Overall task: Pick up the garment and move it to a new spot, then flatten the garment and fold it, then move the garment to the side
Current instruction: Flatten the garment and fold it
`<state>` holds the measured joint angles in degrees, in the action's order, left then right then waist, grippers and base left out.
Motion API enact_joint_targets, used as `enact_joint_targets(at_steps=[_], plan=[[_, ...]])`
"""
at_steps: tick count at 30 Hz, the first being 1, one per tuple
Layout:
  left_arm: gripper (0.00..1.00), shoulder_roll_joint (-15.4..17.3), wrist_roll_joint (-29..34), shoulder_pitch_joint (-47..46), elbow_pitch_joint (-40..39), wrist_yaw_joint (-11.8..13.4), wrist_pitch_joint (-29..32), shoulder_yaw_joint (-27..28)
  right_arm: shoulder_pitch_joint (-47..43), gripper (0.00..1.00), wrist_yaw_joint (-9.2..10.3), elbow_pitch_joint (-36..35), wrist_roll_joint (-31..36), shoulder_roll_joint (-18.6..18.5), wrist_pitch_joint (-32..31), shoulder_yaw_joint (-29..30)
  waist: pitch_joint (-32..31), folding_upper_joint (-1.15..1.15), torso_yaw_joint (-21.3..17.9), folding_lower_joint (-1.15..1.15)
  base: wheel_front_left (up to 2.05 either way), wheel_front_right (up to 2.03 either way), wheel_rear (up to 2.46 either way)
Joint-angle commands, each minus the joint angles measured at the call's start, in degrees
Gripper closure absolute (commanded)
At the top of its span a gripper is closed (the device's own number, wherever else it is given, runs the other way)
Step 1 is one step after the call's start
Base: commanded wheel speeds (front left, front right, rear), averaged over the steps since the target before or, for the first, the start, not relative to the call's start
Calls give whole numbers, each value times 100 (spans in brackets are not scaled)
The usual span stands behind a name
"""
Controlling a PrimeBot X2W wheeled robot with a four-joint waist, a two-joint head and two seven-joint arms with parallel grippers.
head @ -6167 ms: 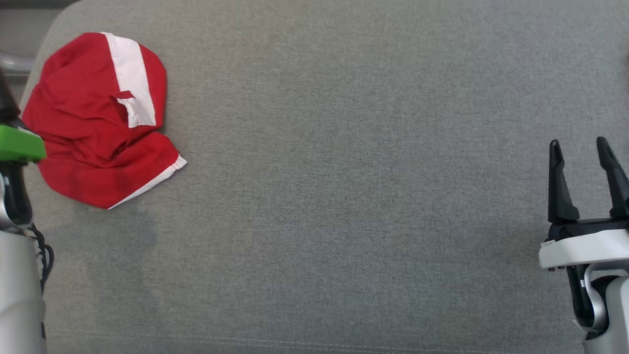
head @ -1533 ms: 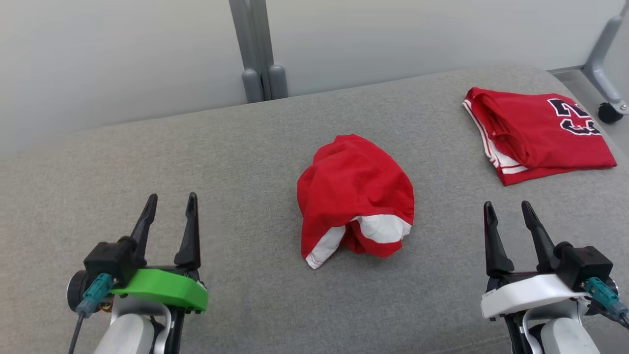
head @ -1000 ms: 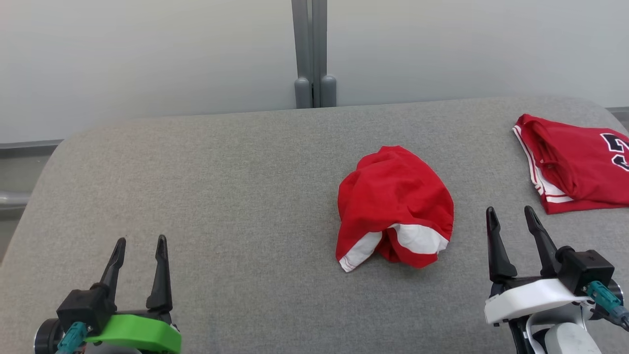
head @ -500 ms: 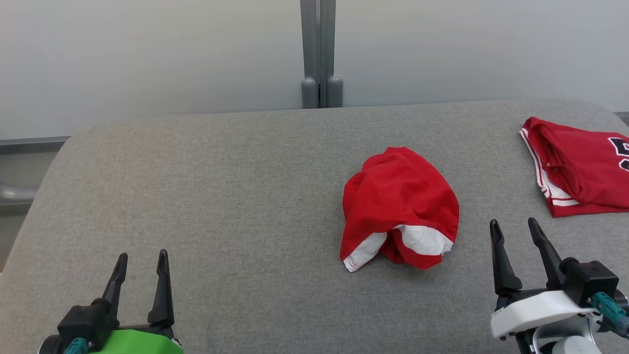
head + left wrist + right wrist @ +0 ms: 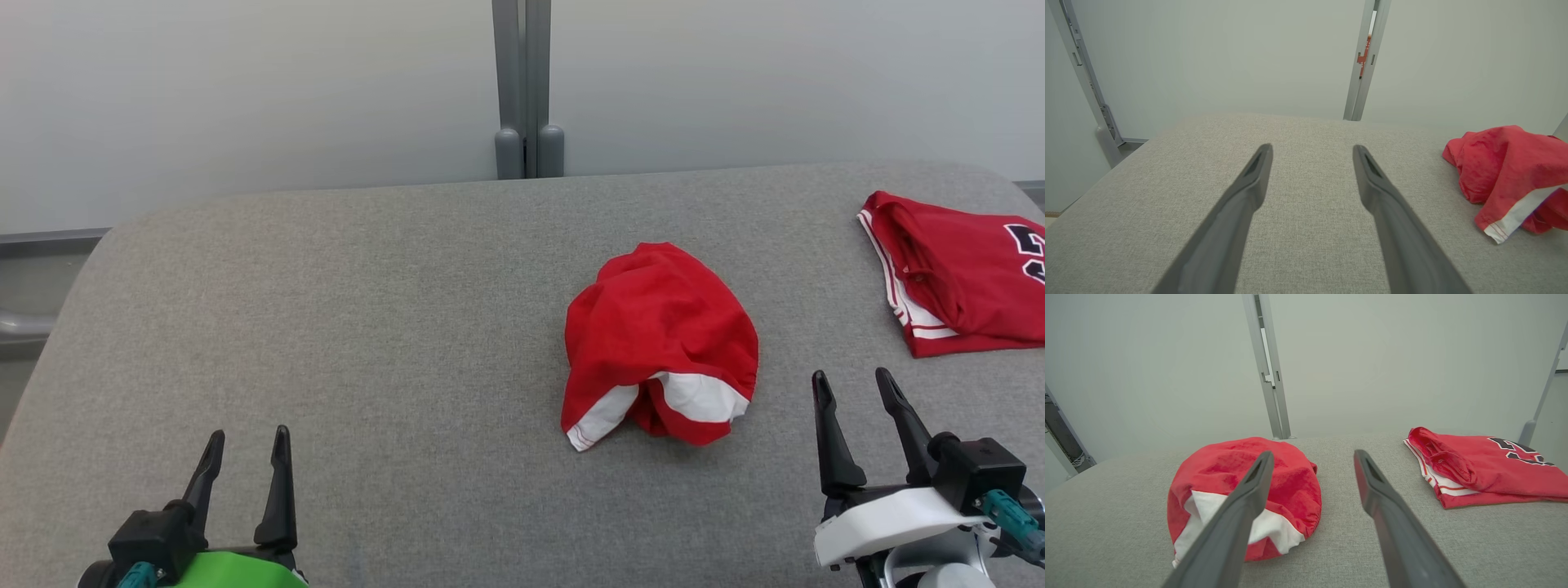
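Note:
The garment (image 5: 660,341) is a crumpled red heap with white panels, lying right of centre on the grey cushioned surface (image 5: 367,327). It shows at the right edge of the left wrist view (image 5: 1506,171) and left of centre in the right wrist view (image 5: 1241,490). My left gripper (image 5: 247,445) stands open at the lower left, far from the heap, nothing between its fingers (image 5: 1249,192). Near the lower right, my right gripper (image 5: 851,388) is open and empty, just right of the garment and apart from it.
A second red garment (image 5: 959,273) with dark lettering lies folded at the surface's far right edge, also seen as the folded red garment (image 5: 1478,465). A grey post (image 5: 522,90) stands behind the surface against a pale wall. The surface's left edge (image 5: 57,310) drops off.
The head camera has swung from a close top-down look to a wider forward one. Over the last second both grippers have dropped slightly lower in view. The garment lies unchanged.

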<state>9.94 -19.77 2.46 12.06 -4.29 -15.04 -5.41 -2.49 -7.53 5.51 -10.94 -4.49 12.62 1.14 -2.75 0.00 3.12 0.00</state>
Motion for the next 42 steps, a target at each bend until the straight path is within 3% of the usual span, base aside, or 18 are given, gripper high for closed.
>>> enact_joint_targets(at_steps=[1,42], plan=[[0,20,20,-93,28,-22,-15,4,-60,0,10,-11,-11,-14,-20,6,3,0,-4,0,0,0,0],[0,-8,103,-123,158,-26,-15,62,-50,0,10,15,16,-1,-29,-42,-27,0,-34,0,0,0,0]])
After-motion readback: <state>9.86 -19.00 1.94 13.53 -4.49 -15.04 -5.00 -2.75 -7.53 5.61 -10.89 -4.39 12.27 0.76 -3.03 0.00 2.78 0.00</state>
